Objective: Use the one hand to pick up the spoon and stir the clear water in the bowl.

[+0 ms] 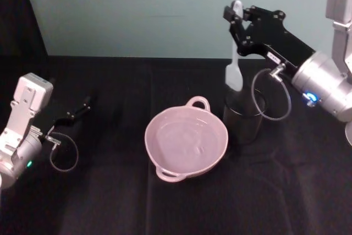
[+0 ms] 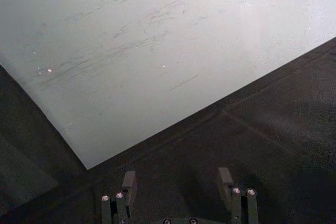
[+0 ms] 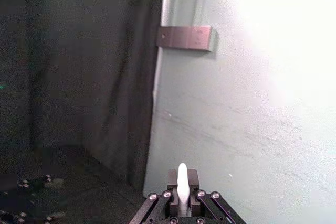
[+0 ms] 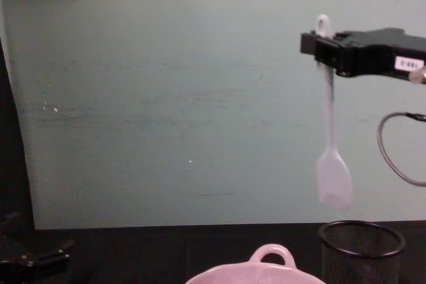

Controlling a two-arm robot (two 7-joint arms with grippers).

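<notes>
My right gripper (image 1: 236, 16) is shut on the top of the handle of the white spoon (image 1: 235, 64), which hangs upright in the air above the black mesh cup (image 1: 243, 118). In the chest view the spoon (image 4: 331, 164) dangles from the right gripper (image 4: 321, 46), blade down, well clear of the cup (image 4: 361, 249). The handle end (image 3: 182, 182) shows between the jaws in the right wrist view. The pale pink bowl (image 1: 186, 140) holds clear water and sits mid-table, left of the cup. My left gripper (image 1: 82, 107) rests open at the table's left side.
The table is covered with a black cloth (image 1: 110, 202). A pale green wall (image 4: 166, 98) stands behind it. The mesh cup is close to the bowl's right rim. Open cloth lies in front of the bowl and on its left.
</notes>
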